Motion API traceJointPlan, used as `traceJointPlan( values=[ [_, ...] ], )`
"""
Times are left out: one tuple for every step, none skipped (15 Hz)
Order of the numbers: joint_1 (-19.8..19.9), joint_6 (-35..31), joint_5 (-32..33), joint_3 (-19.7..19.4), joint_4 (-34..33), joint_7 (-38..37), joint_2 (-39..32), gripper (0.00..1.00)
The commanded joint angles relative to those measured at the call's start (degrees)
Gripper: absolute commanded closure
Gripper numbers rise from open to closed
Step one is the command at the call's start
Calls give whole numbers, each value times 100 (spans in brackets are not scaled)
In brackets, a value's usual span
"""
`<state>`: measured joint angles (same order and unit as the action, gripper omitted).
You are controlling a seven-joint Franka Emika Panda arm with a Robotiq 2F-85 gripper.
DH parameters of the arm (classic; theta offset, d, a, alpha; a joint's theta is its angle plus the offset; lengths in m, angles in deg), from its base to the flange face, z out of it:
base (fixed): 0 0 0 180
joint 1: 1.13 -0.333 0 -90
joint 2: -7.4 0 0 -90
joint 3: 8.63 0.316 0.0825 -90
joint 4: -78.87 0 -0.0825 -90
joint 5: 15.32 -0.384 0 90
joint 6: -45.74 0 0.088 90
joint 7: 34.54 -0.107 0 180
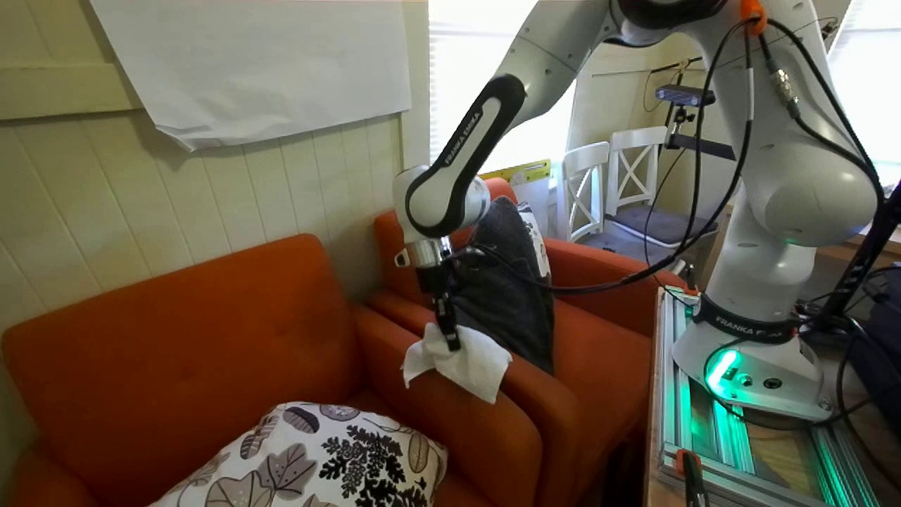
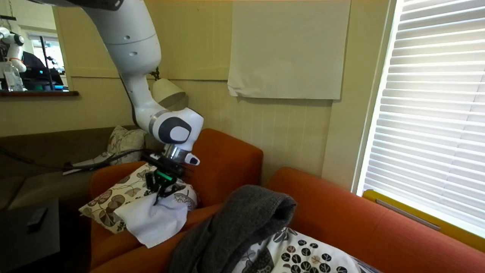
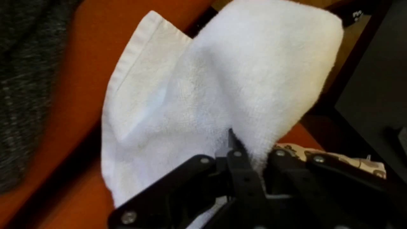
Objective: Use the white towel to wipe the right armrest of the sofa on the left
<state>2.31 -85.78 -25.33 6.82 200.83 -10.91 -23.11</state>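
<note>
The white towel [image 1: 479,362] is draped across the right armrest [image 1: 486,436] of the orange sofa [image 1: 190,352], and one edge hangs towards the seat. My gripper [image 1: 452,343] points down onto the cloth with its jaws shut on a fold of it. In an exterior view the towel [image 2: 155,222] spreads out below the gripper [image 2: 157,197], covering part of the armrest [image 2: 117,244]. The wrist view shows the towel [image 3: 197,95] bunched up between the dark fingers [image 3: 238,156]; it hides most of the armrest and much of the fingertips.
A floral pillow [image 1: 338,458] lies on the sofa seat. Close beside the armrest is the arm [image 1: 549,394] of the neighbouring orange seat, with a dark gap between. That seat bears a dark grey blanket [image 2: 235,227] and a patterned pillow [image 2: 303,254]. A white sheet [image 1: 267,63] hangs on the wall.
</note>
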Motion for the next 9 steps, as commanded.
traceJointPlan(
  values=[
    [-61, -168, -145, -274, 308, -390, 781, 97],
    [-96, -175, -110, -382, 291, -563, 876, 97],
    [-118, -189, -99, -491, 289, -772, 954, 97],
    [-181, -247, -12, -612, 324, -1035, 1033, 97],
    [-136, -48, -53, -517, 62, -622, 769, 88],
    [-149, -63, -47, -594, 79, -743, 840, 88],
    [-154, -64, -45, -633, 87, -804, 877, 88],
    [-159, -70, -43, -647, 92, -837, 886, 88],
    [-167, -83, -43, -648, 100, -862, 886, 88]
  ],
)
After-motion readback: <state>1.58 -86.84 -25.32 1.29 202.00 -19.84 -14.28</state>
